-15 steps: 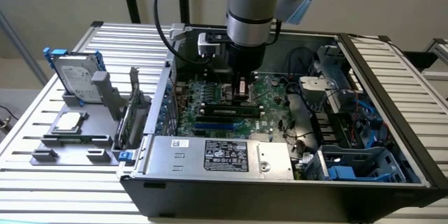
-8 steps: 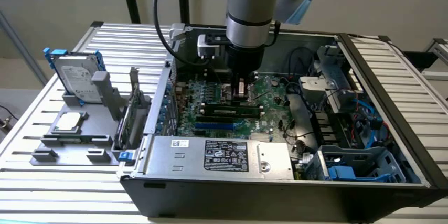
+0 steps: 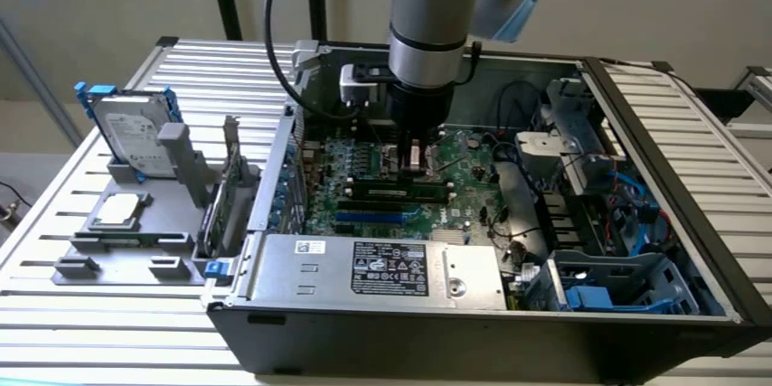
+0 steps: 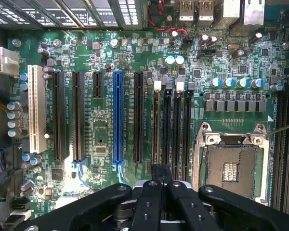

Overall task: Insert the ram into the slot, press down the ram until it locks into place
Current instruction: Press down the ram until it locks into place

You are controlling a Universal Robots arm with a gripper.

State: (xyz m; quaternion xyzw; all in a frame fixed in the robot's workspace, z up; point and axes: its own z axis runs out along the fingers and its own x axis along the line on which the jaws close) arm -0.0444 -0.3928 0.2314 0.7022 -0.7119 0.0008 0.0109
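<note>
The ram lies lengthwise along a black slot in the middle of the motherboard, between the processor socket and the blue slot, inside the open computer case. Just behind it the gripper hangs low over the board, apart from the stick. From the wrist, the gripper has its black fingers drawn together with nothing I can make out between them, over a row of four narrow black sockets beside the processor socket.
</note>
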